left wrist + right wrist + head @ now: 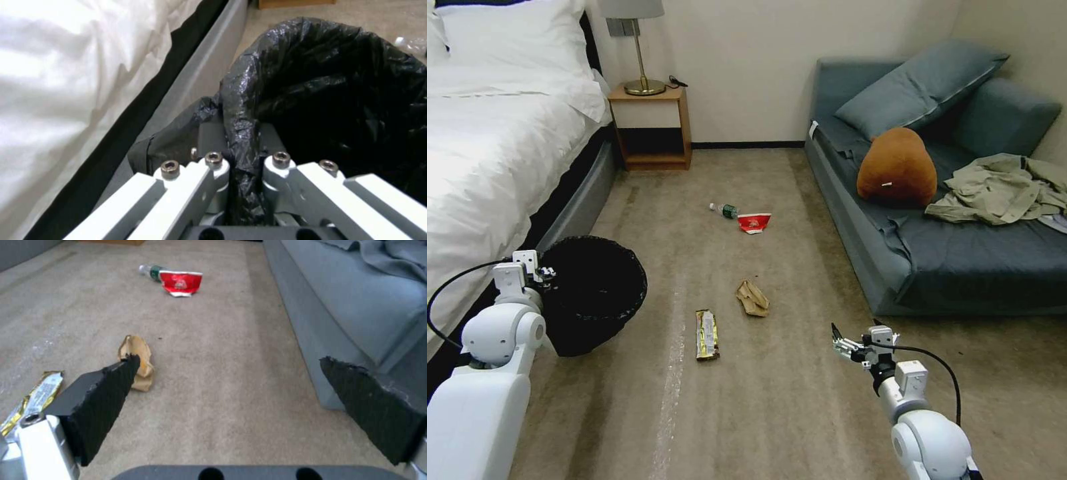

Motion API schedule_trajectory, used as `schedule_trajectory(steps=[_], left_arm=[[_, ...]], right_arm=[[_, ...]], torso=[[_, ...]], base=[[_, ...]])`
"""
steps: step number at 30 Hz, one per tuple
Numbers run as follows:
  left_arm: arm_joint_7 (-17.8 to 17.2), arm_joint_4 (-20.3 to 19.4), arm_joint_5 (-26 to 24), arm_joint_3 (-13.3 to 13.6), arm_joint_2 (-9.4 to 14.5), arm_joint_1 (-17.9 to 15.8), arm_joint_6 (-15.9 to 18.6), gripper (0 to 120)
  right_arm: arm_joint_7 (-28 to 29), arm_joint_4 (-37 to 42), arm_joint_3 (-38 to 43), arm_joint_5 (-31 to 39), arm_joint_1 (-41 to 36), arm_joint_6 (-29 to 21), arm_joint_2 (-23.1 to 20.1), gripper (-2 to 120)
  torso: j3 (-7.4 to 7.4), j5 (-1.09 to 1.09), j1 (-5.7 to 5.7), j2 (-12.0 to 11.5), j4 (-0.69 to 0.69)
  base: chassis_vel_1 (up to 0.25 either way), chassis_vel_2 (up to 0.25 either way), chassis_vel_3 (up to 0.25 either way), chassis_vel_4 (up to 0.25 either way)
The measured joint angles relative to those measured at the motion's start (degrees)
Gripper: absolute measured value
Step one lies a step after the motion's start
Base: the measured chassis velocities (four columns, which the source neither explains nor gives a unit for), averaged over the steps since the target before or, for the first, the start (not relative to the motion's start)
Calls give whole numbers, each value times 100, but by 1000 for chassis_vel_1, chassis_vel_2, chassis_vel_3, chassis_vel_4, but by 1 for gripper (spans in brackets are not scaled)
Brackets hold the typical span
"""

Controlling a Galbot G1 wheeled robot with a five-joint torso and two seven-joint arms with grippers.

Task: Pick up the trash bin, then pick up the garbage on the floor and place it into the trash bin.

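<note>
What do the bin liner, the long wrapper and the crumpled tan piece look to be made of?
Bin liner, pinched at its rim by the left gripper: thin black plastic film, glossy and crinkled. Long wrapper: likely metallised foil, given its gold sheen. Crumpled tan piece: probably matte brown paper, with soft creases. The open right gripper hovers over carpet.

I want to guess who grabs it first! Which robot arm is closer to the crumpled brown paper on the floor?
The right. Its open tool hangs just right of the crumpled paper, empty. The left tool is farther off by the bed, shut on the trash bin rim.
</note>
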Motion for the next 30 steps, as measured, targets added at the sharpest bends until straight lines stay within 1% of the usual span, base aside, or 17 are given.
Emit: schedule_trajectory(steps=[11,30], left_arm=[[13,35,-12,-43,13,1,-9,4],[11,-25,5,-84,2,60,-23,4]], right_arm=[[0,-68,-72,-27,52,0,5,100],[-20,-75,-109,-101,15,64,7,100]], torso=[[0,0,0,0,0],[0,0,0,0,0]], base=[[-79,79,86,-77],[-72,79,77,-80]])
